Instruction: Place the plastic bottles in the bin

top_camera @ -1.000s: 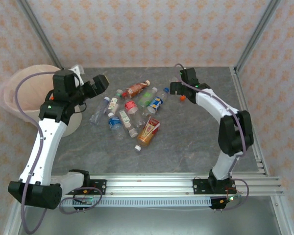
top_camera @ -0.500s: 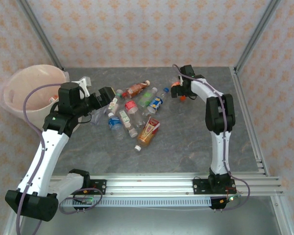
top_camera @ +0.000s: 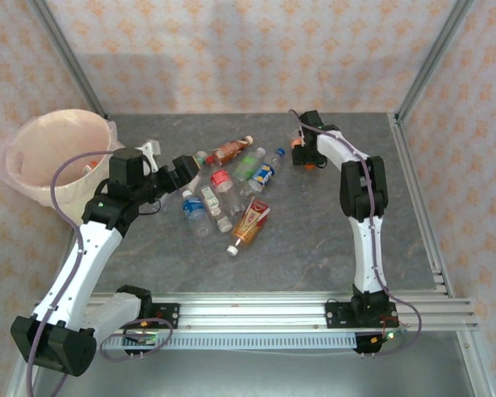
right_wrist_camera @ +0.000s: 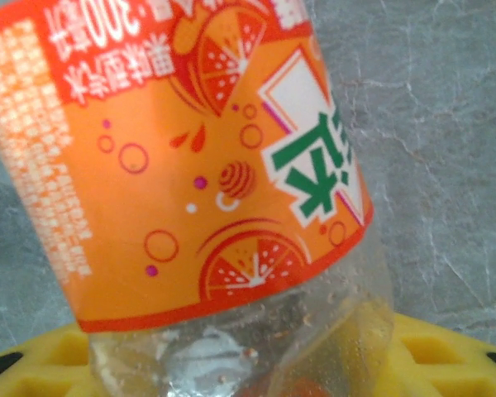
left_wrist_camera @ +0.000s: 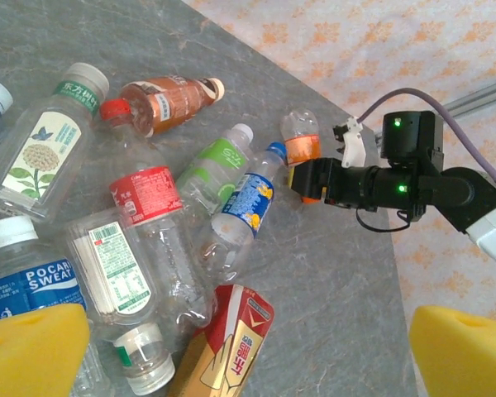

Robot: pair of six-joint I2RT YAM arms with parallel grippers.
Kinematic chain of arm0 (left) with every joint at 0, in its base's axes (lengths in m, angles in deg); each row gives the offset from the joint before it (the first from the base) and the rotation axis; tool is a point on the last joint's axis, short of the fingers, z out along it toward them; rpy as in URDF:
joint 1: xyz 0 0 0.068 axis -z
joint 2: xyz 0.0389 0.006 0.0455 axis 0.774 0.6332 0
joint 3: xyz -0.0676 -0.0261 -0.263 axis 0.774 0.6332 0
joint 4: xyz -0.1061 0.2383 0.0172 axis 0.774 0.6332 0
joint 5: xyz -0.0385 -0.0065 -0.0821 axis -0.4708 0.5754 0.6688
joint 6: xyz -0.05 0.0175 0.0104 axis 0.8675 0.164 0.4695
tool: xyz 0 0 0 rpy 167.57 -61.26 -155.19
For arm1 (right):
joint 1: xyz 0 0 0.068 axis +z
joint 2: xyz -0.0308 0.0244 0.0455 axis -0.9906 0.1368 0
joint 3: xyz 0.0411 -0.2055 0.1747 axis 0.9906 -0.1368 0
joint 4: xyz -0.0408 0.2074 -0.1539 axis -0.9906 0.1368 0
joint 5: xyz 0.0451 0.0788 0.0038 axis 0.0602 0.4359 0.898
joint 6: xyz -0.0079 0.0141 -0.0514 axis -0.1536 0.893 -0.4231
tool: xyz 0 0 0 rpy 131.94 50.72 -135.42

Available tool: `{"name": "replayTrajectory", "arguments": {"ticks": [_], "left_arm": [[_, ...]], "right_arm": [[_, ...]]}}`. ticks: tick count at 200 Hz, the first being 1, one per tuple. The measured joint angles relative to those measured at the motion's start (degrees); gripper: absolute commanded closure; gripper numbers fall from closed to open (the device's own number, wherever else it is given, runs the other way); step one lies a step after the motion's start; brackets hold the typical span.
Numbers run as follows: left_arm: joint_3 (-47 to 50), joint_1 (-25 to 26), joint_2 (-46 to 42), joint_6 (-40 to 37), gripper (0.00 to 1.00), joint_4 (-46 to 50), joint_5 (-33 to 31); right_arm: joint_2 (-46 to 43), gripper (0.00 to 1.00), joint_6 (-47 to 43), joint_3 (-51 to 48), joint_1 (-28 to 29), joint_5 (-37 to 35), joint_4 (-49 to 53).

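Note:
Several plastic bottles [top_camera: 223,184] lie in a loose pile mid-table; the left wrist view shows a red-labelled one [left_wrist_camera: 147,192], a green one [left_wrist_camera: 208,164] and a flattened red-gold one [left_wrist_camera: 227,343]. My left gripper [top_camera: 186,168] hovers at the pile's left edge, open, its yellow pads [left_wrist_camera: 33,347] wide apart with nothing between them. At the far right of the pile my right gripper [top_camera: 300,152] is shut on an orange-labelled bottle [right_wrist_camera: 190,165], whose clear end is squeezed between the yellow pads [right_wrist_camera: 446,356]. The bin [top_camera: 33,136] stands at the far left.
A white bracket sits on my left gripper. Metal frame posts [top_camera: 434,58] rise at the back corners and a rail [top_camera: 413,198] runs along the table's right edge. Bare grey tabletop [top_camera: 306,240] lies in front of the pile.
My right gripper has closed onto the orange-labelled bottle. My left arm has swung away from the bin, right and down toward the pile, still open.

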Motion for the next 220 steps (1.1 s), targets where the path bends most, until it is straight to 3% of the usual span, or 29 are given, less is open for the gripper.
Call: {"name": "replayTrajectory", "arguments": {"ticks": [43,89,147,220], "left_arm": [[0.5,2.2,0.2,1.0,0.0,-1.9,0.0],[1.1,4.3,0.9,1.8,0.0,-4.9,0.0],[2.1,7.5,3.6,4.1,0.0,-10.8,0.3],[2.7,11.7,10.4,7.0,0.0,-19.8,3.0]], "right_arm": [[-10.3,0.59,3.7,-14.2,0.0,-0.7,-5.2],[-27.3,0.63,8.7,-30.0,0.0,1.0,-15.8],[-44.1,0.65,14.7,-46.6,0.5,11.6,-30.3],[-51.3,0.64,17.6,-52.6,8.9,25.2,-38.0]]}}
